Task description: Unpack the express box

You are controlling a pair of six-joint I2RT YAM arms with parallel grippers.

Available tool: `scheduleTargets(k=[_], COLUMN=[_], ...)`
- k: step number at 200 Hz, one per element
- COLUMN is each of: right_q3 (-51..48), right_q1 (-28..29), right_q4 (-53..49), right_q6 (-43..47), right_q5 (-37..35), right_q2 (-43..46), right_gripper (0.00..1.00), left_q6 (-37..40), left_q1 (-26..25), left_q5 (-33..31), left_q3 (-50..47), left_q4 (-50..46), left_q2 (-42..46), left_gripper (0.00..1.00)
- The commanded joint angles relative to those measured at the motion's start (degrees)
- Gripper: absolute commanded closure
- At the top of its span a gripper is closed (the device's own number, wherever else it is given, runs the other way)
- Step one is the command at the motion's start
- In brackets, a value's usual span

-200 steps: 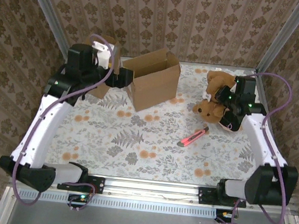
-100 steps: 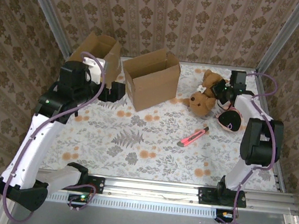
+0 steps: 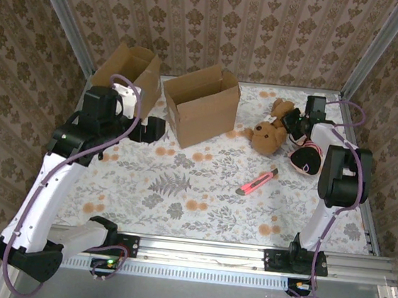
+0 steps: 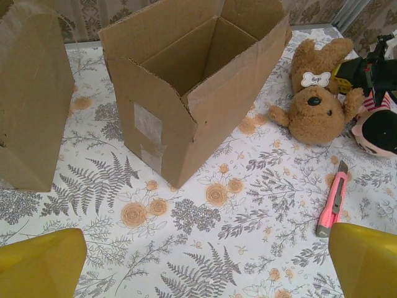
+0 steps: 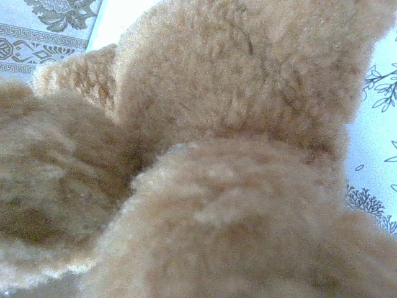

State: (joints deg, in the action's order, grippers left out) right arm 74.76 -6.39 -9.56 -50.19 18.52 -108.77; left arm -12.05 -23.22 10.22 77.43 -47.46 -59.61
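On the floral table, a fluffy brown teddy bear!
It lies at three o'clock of the open brown cardboard box, right gripper jaws clenched on it; left gripper jaws released wide.

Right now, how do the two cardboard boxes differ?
The middle box stands centre-back; the left box sits in the far-left corner. The middle box's top is open and its inside looks empty; the left box's inside can't be judged. The middle box shows pale tape patches; the left box's facing side is plain. Both are brown cardboard.
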Motion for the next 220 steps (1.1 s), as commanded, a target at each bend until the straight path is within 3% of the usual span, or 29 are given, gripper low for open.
scheduleTargets(k=[1, 33, 60, 89, 166, 220], right_q3=[2.03, 3.04, 3.69, 4.23, 3.8, -9.05], right_q1=[-0.2, -0.26, -0.22, -0.37, -0.81, -0.7], right_q4=[-2.89, -5.02, -6.67, -8.79, -15.31, -7.61], right_q6=[3.61, 6.12, 8.04, 10.04, 19.47, 29.92], right_q5=[-1.41, -2.6, -3.27, -4.56, -8.46, -15.84], right_q2=[-1.03, 0.52, 2.15, 4.7, 20.61, 42.06], right_gripper=[0.78, 0.45, 0.29, 0.0, 0.0, 0.0], left_q6=[-0.16, 0.1, 0.78, 1.84, 3.42, 5.55], left_q1=[-0.24, -0.23, -0.24, -0.2, 2.71, 8.95], left_q5=[-0.21, -0.2, -0.2, -0.99, -1.12, -11.94], left_q3=[-0.33, -0.61, -1.18, -1.84, -3.86, -11.48], left_q4=[-1.03, -1.25, -1.06, -0.7, 4.71, 13.62], left_q2=[0.9, 0.82, 1.21, 1.74, 4.11, 6.91], left_gripper=[0.0, 0.0, 0.0, 0.0, 0.0, 0.0])
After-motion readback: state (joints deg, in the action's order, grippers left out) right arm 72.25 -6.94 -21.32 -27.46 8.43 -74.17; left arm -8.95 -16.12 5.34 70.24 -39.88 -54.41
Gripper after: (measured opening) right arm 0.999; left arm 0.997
